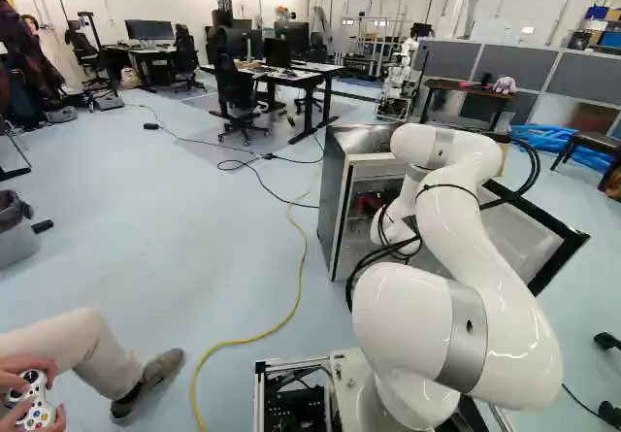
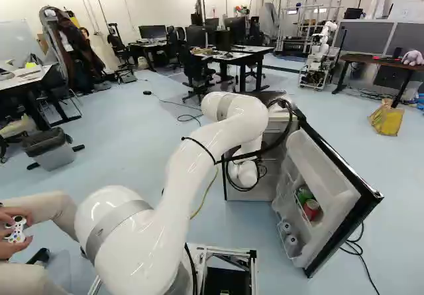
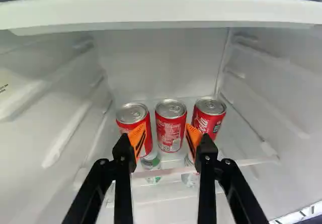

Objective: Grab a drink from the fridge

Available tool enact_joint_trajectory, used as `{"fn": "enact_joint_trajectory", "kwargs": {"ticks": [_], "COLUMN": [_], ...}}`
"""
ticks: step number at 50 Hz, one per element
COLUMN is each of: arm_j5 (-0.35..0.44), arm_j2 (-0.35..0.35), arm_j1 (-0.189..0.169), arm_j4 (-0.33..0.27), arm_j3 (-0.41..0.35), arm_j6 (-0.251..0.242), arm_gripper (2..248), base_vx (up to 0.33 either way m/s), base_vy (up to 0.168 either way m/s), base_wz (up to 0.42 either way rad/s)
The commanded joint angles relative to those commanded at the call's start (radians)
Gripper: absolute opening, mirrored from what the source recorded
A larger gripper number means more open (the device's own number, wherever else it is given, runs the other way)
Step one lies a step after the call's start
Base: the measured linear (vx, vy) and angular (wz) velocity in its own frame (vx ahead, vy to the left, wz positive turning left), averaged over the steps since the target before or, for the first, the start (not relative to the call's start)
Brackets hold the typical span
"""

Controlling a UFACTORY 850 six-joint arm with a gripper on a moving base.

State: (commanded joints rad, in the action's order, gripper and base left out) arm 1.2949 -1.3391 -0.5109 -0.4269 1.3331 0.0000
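Left base view: the arm [image 1: 495,267], with smooth white rounded segments, grey metallic bands and looped black cables, bends toward the fridge [image 1: 333,204]. The cabinet is box-shaped, with a dark, glossy side panel and a pale front frame. Its door [image 1: 571,253] stands open at the right, a white moulded liner inside a flat black border. A thin yellow cable [image 1: 291,317] curves over the smooth, pale blue floor [image 1: 223,267].

Right base view: the arm's rounded wrist section lies at the open cabinet front. The door liner carries moulded white racks; a cylindrical red can [image 2: 311,209] sits beside a green can [image 2: 304,194], with two grey rounded containers [image 2: 289,236] in the rack below. Beyond, another robot [image 2: 318,56] stands near a dark-topped table [image 2: 371,60].

Wrist view: the white, smooth-walled compartment has horizontal ribs along both sides. Three red metal cans with silver lids stand upright in a row on a clear shelf: the middle can [image 3: 171,126], flanked by one can [image 3: 135,121] and another can [image 3: 209,116]. Partly hidden containers show through the shelf. The gripper [image 3: 165,133] is released, its slim black fingers parted and tipped with wedge-shaped, slotted orange pads [image 3: 139,139]. The middle can appears in the gap ahead, each pad overlapping the outline of a flanking can; contact with the cans cannot be determined.
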Motion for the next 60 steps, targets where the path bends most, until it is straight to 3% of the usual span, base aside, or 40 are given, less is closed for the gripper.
{"fn": "enact_joint_trajectory", "kwargs": {"ticks": [60], "arm_j5": [0.0], "arm_j2": [-0.031], "arm_j1": [0.011], "arm_j4": [0.0], "arm_j3": [0.06], "arm_j6": [0.0], "arm_gripper": [133], "base_vx": [0.0], "base_vy": [0.0], "base_wz": [0.0]}}
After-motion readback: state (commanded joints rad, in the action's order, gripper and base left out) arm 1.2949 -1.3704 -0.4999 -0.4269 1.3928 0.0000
